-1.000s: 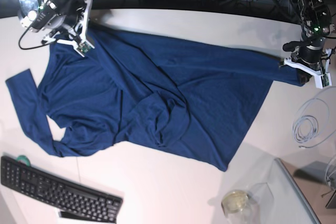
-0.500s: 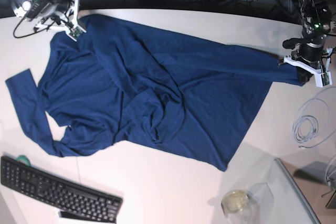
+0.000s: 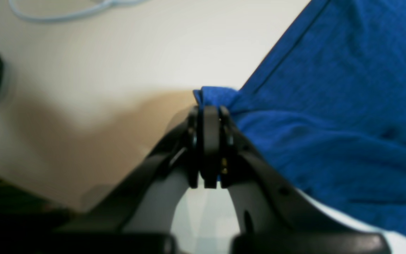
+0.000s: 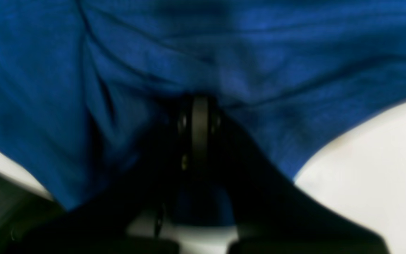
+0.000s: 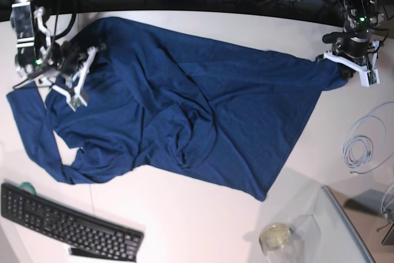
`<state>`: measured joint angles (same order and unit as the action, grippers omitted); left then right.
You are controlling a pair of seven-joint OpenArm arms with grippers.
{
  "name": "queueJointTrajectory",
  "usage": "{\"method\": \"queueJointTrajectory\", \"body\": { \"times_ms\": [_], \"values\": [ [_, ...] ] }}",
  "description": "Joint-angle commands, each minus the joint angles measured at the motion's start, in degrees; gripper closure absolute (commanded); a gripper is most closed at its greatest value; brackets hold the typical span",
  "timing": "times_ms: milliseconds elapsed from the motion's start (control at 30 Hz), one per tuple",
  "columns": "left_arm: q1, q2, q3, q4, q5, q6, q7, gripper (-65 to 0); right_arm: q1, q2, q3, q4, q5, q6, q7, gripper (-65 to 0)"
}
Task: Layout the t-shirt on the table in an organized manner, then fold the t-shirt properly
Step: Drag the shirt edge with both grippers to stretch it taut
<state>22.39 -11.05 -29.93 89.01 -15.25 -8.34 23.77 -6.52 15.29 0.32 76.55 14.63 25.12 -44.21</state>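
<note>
1. Base view: the plain navy-blue knit t-shirt (image 5: pixel 184 109) lies rumpled across the wide white table (image 5: pixel 197 220).
2. Left gripper (image 5: pixel 351 66), at three o'clock, jaws clamped on its corner.
3. Right gripper (image 5: pixel 72 81), at nine o'clock, jaws pinch cloth; pull apart evenly to flatten the central folds.

I find nothing I can read in any of my views. The keys of the black keyboard (image 5: pixel 68 223) are too small for me to make out their legends, and the navy t-shirt (image 5: pixel 184 109) carries no print or label that I can see.
</note>
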Motion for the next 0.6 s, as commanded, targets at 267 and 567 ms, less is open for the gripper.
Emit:
{"method": "queueJointTrajectory", "body": {
  "times_ms": [267,567],
  "values": [
    [1.21,-0.42,-0.88,-2.90,-0.18,0.21,-1.57,0.0,1.82,3.92,0.52,-11.89,-2.72,-0.73,5.48,0.0],
    [2.53,3.97,-0.88,-3.08,-0.18,0.21,-1.31,0.0,3.40,6.73,0.78,-14.44,-2.90,-1.17,6.71,0.0]
  ]
}}
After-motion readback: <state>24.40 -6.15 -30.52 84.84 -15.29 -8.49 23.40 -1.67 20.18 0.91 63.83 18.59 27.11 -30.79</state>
